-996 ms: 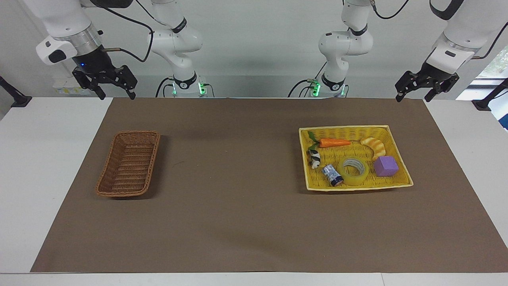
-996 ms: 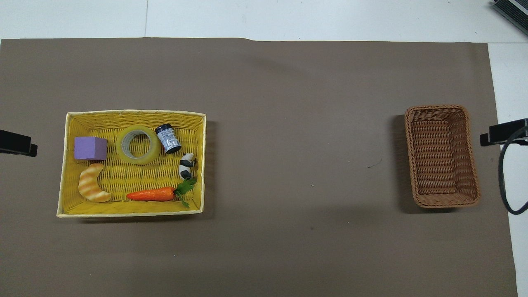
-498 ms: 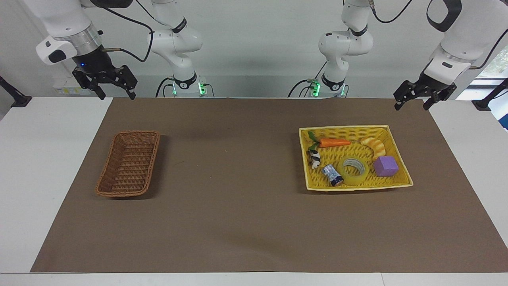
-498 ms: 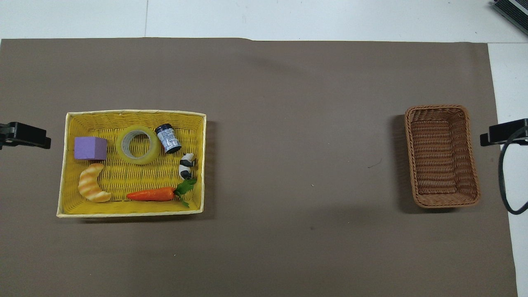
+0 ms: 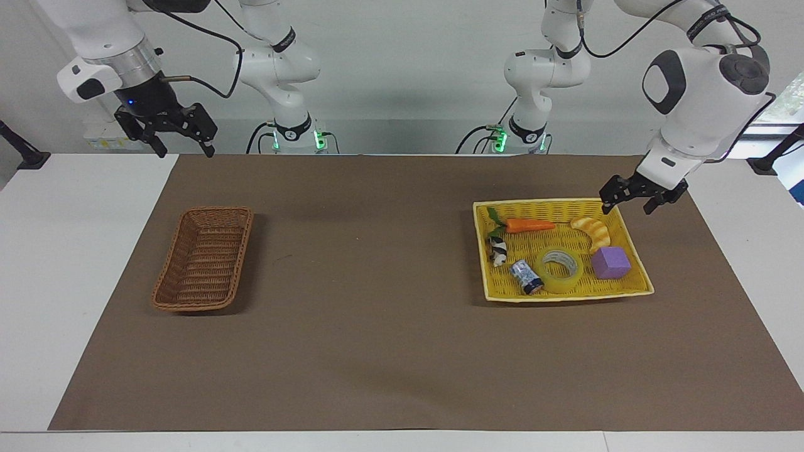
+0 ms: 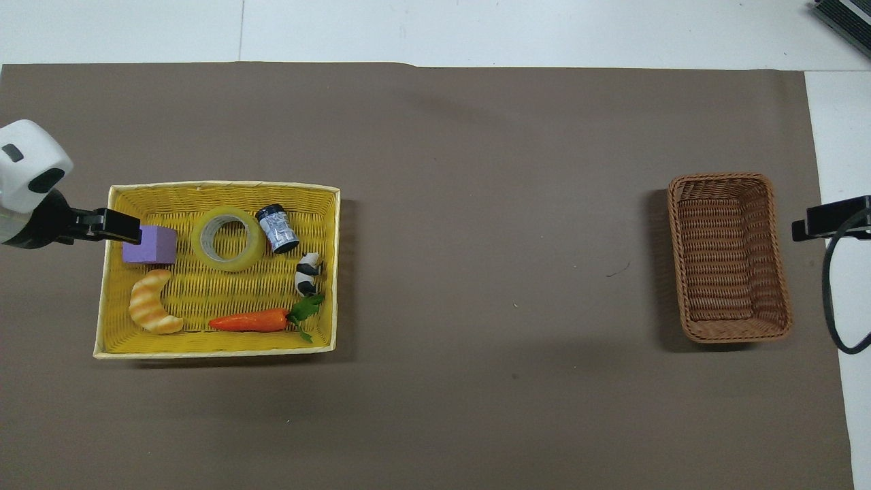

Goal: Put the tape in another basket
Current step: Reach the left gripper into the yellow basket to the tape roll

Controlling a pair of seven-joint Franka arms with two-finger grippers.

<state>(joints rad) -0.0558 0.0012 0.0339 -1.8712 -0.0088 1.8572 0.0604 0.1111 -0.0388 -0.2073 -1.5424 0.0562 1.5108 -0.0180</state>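
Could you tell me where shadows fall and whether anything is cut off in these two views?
Facing view: the brown wicker basket casts a soft shadow on the mat toward the table's middle. Overhead view: the yellow basket shadows likewise; the left end effector shows only partly at the frame edge.

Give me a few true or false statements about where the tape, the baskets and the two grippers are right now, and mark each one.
1. The tape lies in the yellow basket. True.
2. The brown basket holds the carrot. False: it holds nothing; the carrot is in the yellow basket.
3. The left gripper grips the tape. False: it is open, in the air over the yellow basket's corner.
4. The right gripper is open and waits. True.
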